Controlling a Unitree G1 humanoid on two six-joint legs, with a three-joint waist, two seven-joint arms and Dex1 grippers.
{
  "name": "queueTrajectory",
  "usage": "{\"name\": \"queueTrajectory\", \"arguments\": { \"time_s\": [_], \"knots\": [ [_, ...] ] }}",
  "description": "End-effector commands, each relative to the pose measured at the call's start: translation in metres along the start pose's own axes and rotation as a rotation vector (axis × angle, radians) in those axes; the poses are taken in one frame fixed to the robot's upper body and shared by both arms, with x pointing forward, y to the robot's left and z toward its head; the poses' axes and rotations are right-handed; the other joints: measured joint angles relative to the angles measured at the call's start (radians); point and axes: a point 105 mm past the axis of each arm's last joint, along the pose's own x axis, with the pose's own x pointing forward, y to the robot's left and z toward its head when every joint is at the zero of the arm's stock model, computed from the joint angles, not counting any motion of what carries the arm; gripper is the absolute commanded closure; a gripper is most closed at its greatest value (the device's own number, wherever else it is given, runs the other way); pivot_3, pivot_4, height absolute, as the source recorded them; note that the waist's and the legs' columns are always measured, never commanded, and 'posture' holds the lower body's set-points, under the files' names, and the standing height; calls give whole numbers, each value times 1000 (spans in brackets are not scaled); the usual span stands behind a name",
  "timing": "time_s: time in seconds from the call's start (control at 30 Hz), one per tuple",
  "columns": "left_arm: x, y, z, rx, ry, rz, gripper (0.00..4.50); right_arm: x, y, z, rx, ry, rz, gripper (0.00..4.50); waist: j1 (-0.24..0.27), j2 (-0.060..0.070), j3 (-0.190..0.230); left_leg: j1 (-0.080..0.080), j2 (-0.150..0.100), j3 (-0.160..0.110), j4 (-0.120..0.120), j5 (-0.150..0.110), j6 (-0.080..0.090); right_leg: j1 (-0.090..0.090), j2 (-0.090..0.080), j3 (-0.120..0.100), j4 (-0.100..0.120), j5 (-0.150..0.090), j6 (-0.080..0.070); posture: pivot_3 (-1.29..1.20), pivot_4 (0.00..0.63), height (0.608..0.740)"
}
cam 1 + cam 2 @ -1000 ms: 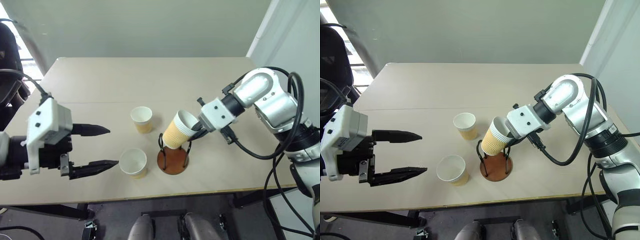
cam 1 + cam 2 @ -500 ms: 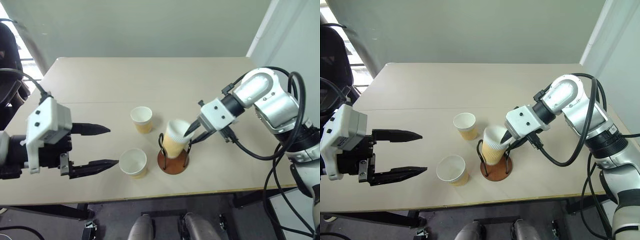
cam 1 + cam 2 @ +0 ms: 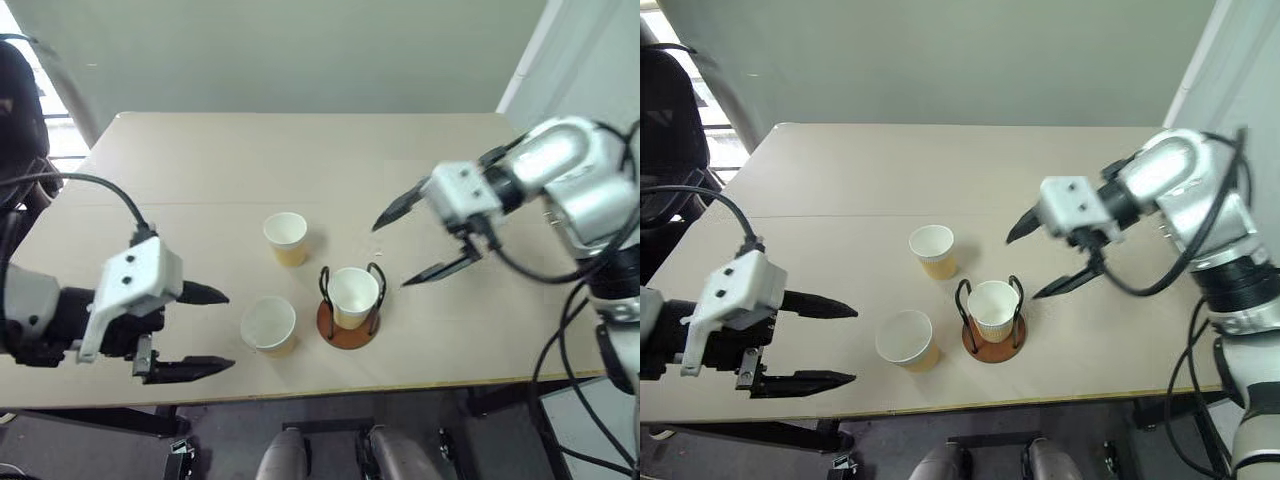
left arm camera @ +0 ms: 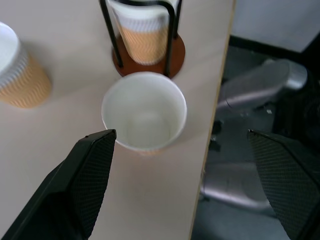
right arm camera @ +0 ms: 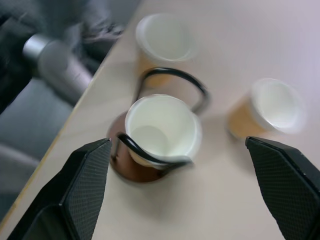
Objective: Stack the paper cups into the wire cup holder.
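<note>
One paper cup stands upright inside the wire cup holder. A second cup sits just left of the holder, a third behind it. The left end effector and right end effector both stand apart, empty. The cups look light and crushable, so a gentle pinch across the rim wall suits best.

A: From my seat, the wire cup holder stands near the table front edge with one cup upright inside; its two loops flank that cup.

B: And beside it?

A: A loose cup sits just left of the base, another cup farther back. I see bare tabletop behind them and to the holder's right.
</note>
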Motion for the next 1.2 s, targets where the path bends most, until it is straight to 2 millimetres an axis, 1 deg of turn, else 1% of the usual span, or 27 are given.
{"name": "queueTrajectory", "arguments": {
  "time_s": [0.03, 0.1, 0.17, 0.27, 0.33, 0.43, 0.5, 0.57, 0.63, 0.73, 0.87, 1.1, 1.2],
  "knots": [
    [2, 5, 3, 66, 17, -31, 0, -48, 11, 15, 125, -167, -113, 29, 5, 0, 0, -1, 0, 0, 0, 0, 0, 0, 0, 0, 0, 0, 0, 0, 150, 740],
    [6, 4, 3, 75, 9, -68, 0, -61, 25, 16, 174, -215, -136, 29, 7, 0, 0, -1, 0, 0, 0, -1, -2, -1, 0, 0, -1, 0, 0, 0, 150, 740],
    [12, 3, 3, 78, 3, -108, 0, -69, 42, 24, 196, -284, -139, 29, 6, -1, 0, -1, 0, 0, 0, -3, -3, 0, 0, 1, -1, -1, 1, 0, 150, 740],
    [22, 2, -2, 83, 24, -170, 0, -80, 61, 54, 205, -442, -162, 29, -1, 2, 1, 0, 0, 0, 0, -3, -4, 0, 1, 1, 0, -1, 2, 0, 150, 740],
    [26, 5, -6, 87, 43, -184, 0, -79, 69, 64, 219, -476, -170, 29, -5, 2, 1, 1, 0, 1, -1, -3, -4, 0, 2, 2, 0, -2, 3, 0, 150, 740],
    [28, 7, -5, 83, 31, -201, 0, -72, 76, 62, 267, -451, -191, 29, -9, 1, 1, 6, 1, 0, -2, -3, -4, 5, 5, 3, 0, -6, 3, 0, 150, 740],
    [28, 5, -1, 79, 18, -226, 0, -69, 80, 60, 288, -433, -205, 29, -9, 1, 1, 7, 1, -1, -1, -3, -4, 6, 5, 3, 0, -7, 3, 0, 150, 740],
    [30, 6, -2, 85, 26, -237, 0, -68, 82, 56, 304, -408, -235, 29, -8, 1, 1, 6, 1, -1, 1, -3, -4, 6, 5, 5, 0, -6, 4, 0, 150, 740],
    [32, 7, -3, 91, 32, -241, 0, -67, 82, 54, 310, -395, -249, 29, -8, 1, 1, 5, 0, -1, 2, -3, -3, 6, 5, 6, 0, -6, 5, 0, 150, 740],
    [35, 4, 0, 91, 15, -268, 0, -63, 81, 49, 312, -353, -264, 29, -7, 1, 1, 4, 0, -1, 3, -4, -2, 6, 5, 6, 0, -6, 6, 0, 150, 740],
    [45, 4, -6, 103, 40, -280, 0, -62, 80, 51, 306, -355, -273, 29, -7, 1, 1, 3, 0, -1, 7, -7, 2, 6, 6, 6, 0, -7, 8, 0, 150, 740],
    [57, 0, -9, 103, 37, -305, 0, -60, 79, 49, 299, -324, -281, 29, -6, 1, 1, 2, 0, 0, 9, -9, 3, 6, 6, 7, 0, -8, 11, 0, 150, 740],
    [60, 3, -13, 104, 49, -291, 631, -60, 80, 49, 296, -315, -282, 0, -6, 1, 1, 3, 0, 0, 9, -10, 4, 7, 6, 8, 0, -8, 12, 0, 150, 740]
  ]
}}
